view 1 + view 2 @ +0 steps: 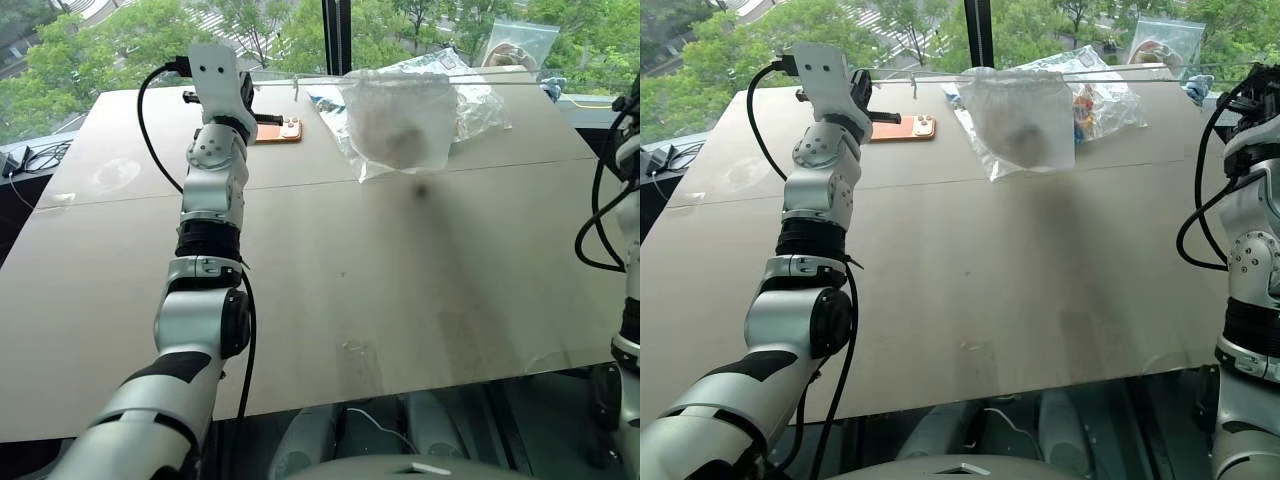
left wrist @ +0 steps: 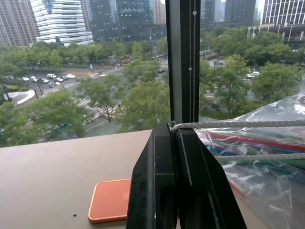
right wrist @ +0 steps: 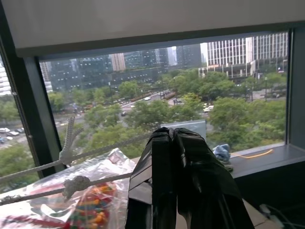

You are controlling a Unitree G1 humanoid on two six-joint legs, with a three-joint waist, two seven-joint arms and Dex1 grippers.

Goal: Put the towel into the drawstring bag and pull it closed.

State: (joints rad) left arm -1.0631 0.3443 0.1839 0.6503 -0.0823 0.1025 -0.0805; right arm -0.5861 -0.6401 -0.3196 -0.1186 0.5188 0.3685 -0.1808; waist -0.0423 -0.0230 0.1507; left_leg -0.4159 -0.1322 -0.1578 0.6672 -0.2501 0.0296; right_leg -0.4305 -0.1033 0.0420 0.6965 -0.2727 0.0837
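Note:
The drawstring bag point(image 1: 400, 115) hangs above the far side of the table, strung on its white cord point(image 1: 300, 80), which runs taut between my two grippers. Through the thin translucent fabric the towel point(image 1: 405, 140) shows as a dim rounded lump low in the bag. My left gripper point(image 2: 172, 128) is raised at the left end of the line and shut on the cord point(image 2: 238, 124). At the far right, beside the table's edge, my right gripper point(image 3: 172, 131) is shut on the other end of the cord point(image 3: 102, 150), which carries knots.
An orange phone point(image 1: 278, 130) lies on the table point(image 1: 400, 300) just behind my left hand. A clear plastic bag of colourful items point(image 1: 1095, 95) sits behind the hanging bag, with another clear bag point(image 1: 520, 45) at the window. Black cables hang by both arms.

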